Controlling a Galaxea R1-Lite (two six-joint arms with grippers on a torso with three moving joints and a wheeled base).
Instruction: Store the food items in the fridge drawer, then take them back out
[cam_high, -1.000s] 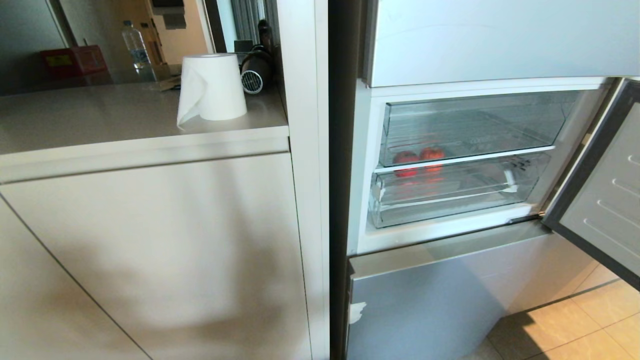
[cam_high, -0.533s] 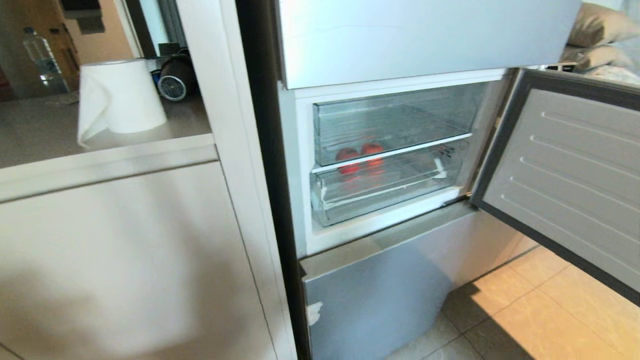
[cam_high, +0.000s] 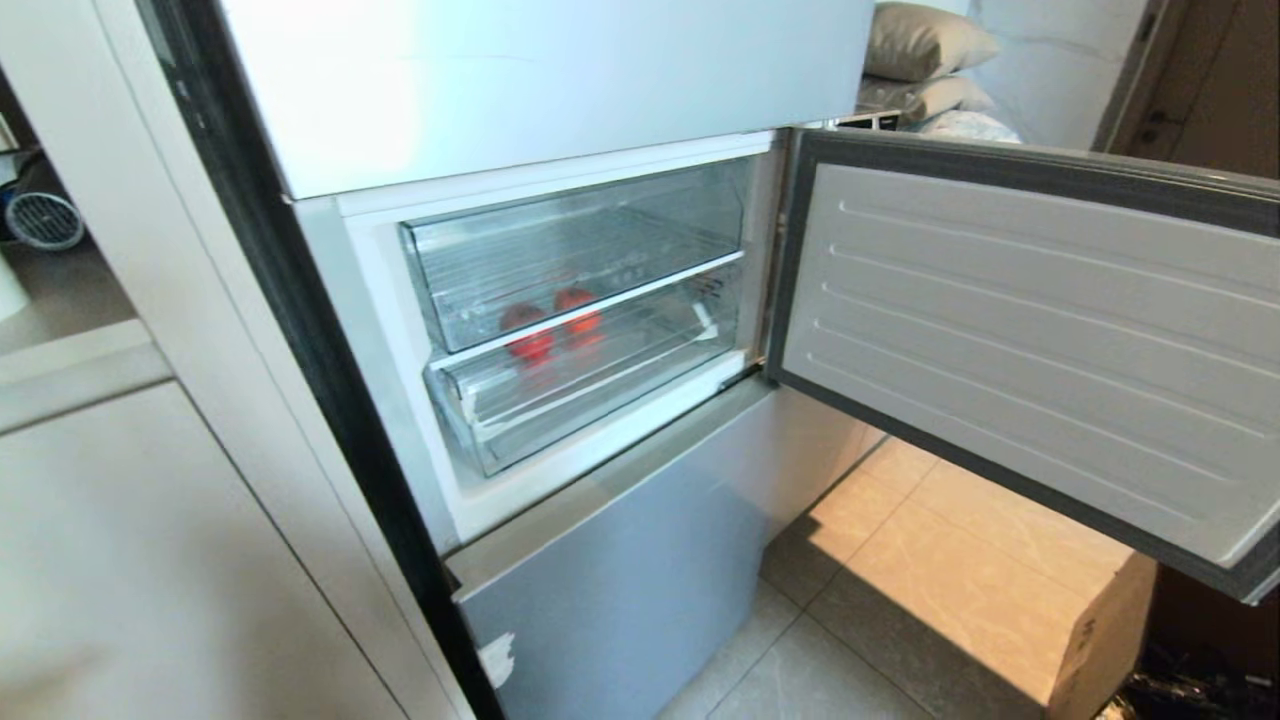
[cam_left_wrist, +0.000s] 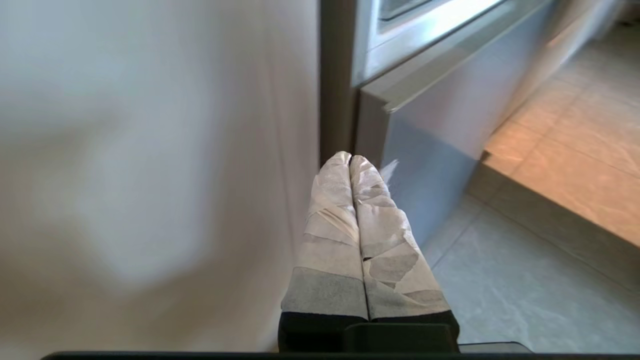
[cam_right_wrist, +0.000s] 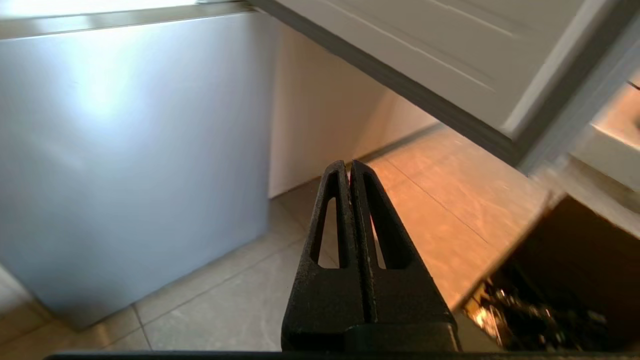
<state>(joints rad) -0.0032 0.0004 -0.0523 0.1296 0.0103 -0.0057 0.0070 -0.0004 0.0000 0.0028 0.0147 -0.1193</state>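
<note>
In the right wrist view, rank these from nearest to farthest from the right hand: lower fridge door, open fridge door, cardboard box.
From the right hand:
1. cardboard box, beside it on the floor.
2. lower fridge door, ahead on the other side.
3. open fridge door, overhead; close to 2, hard to call.

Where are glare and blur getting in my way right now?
Head view: glare whitens the upper fridge door; the red food items show only dimly through clear drawer fronts. Left wrist view: cabinet panel smeared. Right wrist view: bright sheen on lower fridge door, cardboard box blurred.
</note>
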